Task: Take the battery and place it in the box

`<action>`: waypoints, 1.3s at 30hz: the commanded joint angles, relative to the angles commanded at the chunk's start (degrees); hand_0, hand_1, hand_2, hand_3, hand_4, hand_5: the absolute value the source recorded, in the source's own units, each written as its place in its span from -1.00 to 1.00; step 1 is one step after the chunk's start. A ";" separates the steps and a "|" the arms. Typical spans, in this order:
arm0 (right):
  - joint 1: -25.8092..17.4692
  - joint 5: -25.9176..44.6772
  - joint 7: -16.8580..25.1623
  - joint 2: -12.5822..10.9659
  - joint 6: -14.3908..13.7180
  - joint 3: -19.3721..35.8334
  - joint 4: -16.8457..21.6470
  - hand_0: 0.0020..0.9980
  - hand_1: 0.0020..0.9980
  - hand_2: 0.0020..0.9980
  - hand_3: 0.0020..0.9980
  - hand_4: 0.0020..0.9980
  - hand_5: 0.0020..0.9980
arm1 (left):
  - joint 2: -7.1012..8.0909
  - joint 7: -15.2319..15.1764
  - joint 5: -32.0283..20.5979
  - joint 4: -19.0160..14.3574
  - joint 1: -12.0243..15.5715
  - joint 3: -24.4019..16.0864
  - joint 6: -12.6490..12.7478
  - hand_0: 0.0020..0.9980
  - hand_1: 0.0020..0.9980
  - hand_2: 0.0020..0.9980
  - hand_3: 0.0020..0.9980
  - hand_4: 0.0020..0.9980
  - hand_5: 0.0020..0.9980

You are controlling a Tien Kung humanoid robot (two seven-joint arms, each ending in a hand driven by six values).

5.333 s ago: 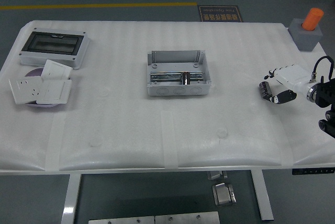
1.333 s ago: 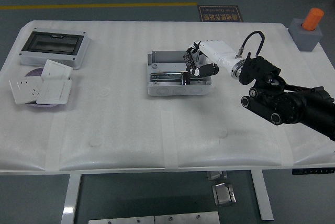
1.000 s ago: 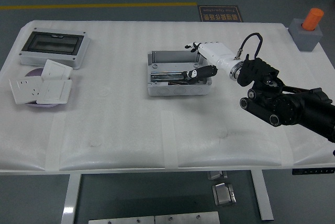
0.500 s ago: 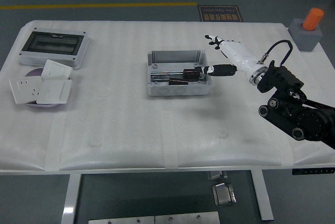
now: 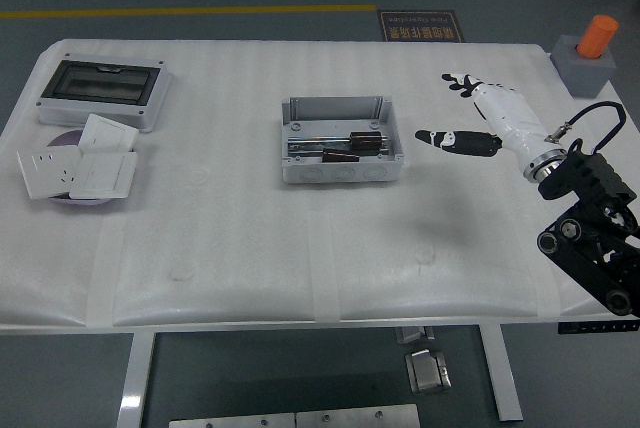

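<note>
The grey open box stands at the table's middle. A dark battery lies inside it on the metal rail, toward the right side. My right hand, white with black fingertips, hovers to the right of the box, apart from it, fingers spread and holding nothing. Its black arm comes in from the lower right. The left arm is out of view.
A grey enclosure with a dark window sits at the far left. White socket plates lie on a purple disc below it. A grey block with an orange cylinder stands at the far right corner.
The right hand carried the battery from the table's right side to the box, let it go inside, opened its fingers, and has drawn back to the right.
</note>
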 joint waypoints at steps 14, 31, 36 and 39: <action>-2.49 -6.18 -1.95 4.73 -0.49 2.55 -0.51 -0.12 0.13 0.35 0.49 0.78 -0.27 | -0.50 2.98 1.98 0.00 0.46 -2.39 -1.18 0.18 0.24 -0.01 0.30 0.18 -0.27; -1.88 -5.40 -1.67 5.48 -0.40 -0.16 2.43 -0.14 0.11 0.33 0.45 0.71 -0.37 | -0.66 3.36 2.50 0.00 0.34 -3.30 -1.34 0.19 0.24 -0.01 0.29 0.19 -0.30; -1.99 -4.69 -1.34 5.81 -0.53 0.08 2.11 -0.14 0.11 0.33 0.44 0.71 -0.36 | -0.56 3.43 3.03 0.00 0.34 -3.86 -1.30 0.19 0.24 -0.01 0.29 0.18 -0.31; -2.23 -4.38 -1.19 5.73 -0.61 0.74 1.95 -0.14 0.11 0.33 0.44 0.71 -0.36 | -0.52 3.47 3.29 0.00 0.43 -4.09 -1.28 0.19 0.24 -0.01 0.29 0.18 -0.31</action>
